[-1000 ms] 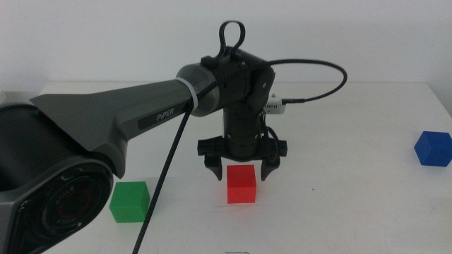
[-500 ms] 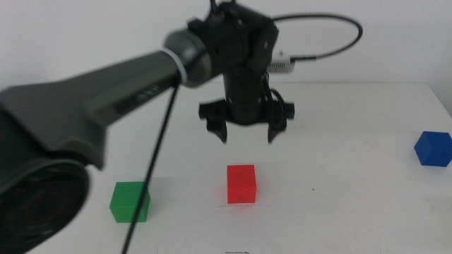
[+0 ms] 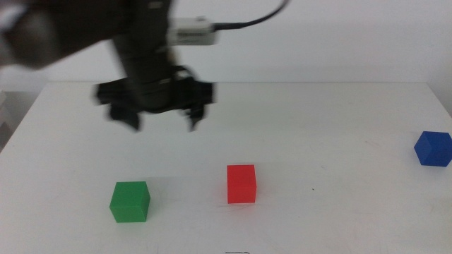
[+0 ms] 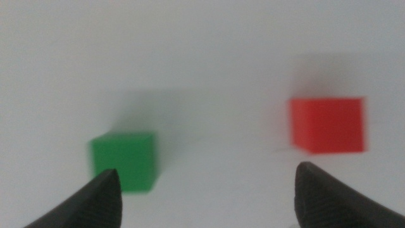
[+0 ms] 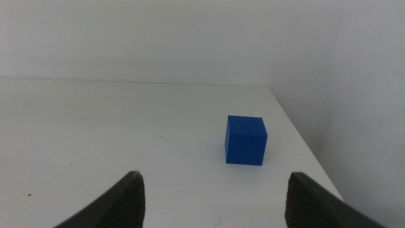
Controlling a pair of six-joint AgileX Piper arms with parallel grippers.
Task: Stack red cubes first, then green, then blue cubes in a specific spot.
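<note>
The red cube (image 3: 241, 184) rests alone on the white table, near the front centre, and shows in the left wrist view too (image 4: 328, 125). The green cube (image 3: 130, 202) sits to its left, also seen from the left wrist (image 4: 123, 158). At the far right edge lies the blue cube (image 3: 433, 148), which the right wrist camera faces (image 5: 245, 139). My left gripper (image 3: 163, 121) hangs open and empty, high above the table, behind and between the green and red cubes. The right gripper (image 5: 212, 190) is open and empty, out of the middle view.
The white table (image 3: 318, 120) ends close behind the blue cube on the right. A black cable (image 3: 240, 25) loops from the left arm above the table.
The left gripper has risen off the red cube and swung left toward the green cube, staying open. The cubes have not moved.
</note>
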